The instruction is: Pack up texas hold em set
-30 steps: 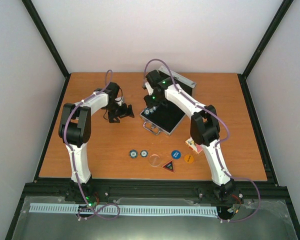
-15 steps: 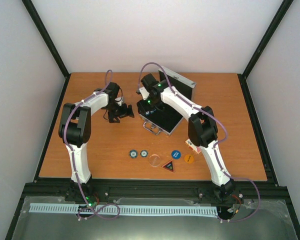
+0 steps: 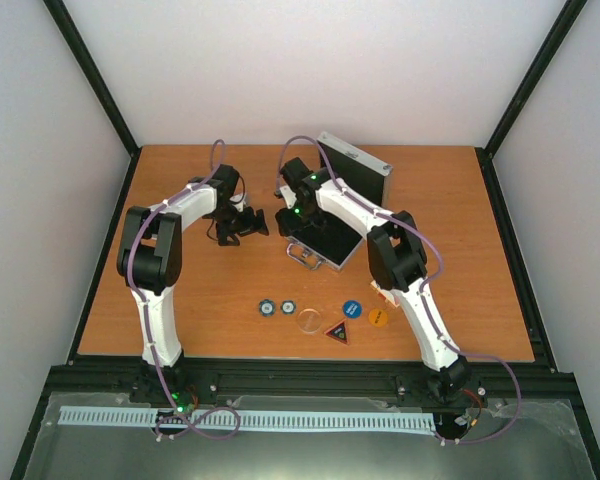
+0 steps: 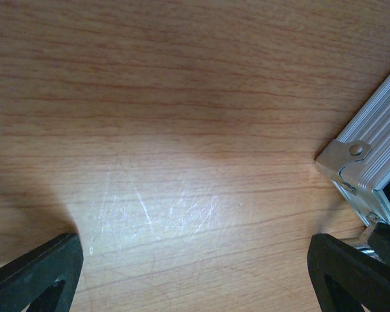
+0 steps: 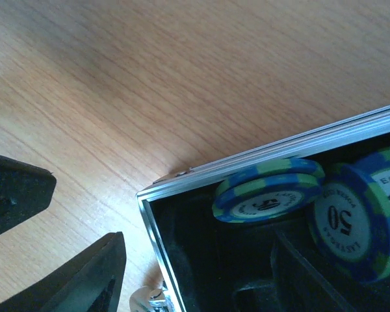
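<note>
Well short of both pincers, back toward the arm bases, the loose pieces lie in a row on the bench [image 3: 180, 300]: two poker chips [image 3: 266, 308], a clear disc [image 3: 308, 320], the triangular button [image 3: 337, 332], a blue round button [image 3: 352, 309], an orange round button [image 3: 378, 317], and the red card deck [image 3: 385, 293], half hidden behind the right arm. Further out, the left pincer [image 4: 195, 266] hovers low over bare wood, spread wide with nothing in it, the aluminium case [image 4: 367, 156] just off to its right. The right pincer [image 5: 84, 211] sits at a corner of that case, fingers parted and empty. Beside it, several blue-green chips [image 5: 266, 192] lean in the black lining. Beyond, the lid [image 3: 355, 160] stands raised. My read: the flat chips are light, hard and thin, so pinch across the rim. The deck may fan, so grip its long edges squarely.
</note>
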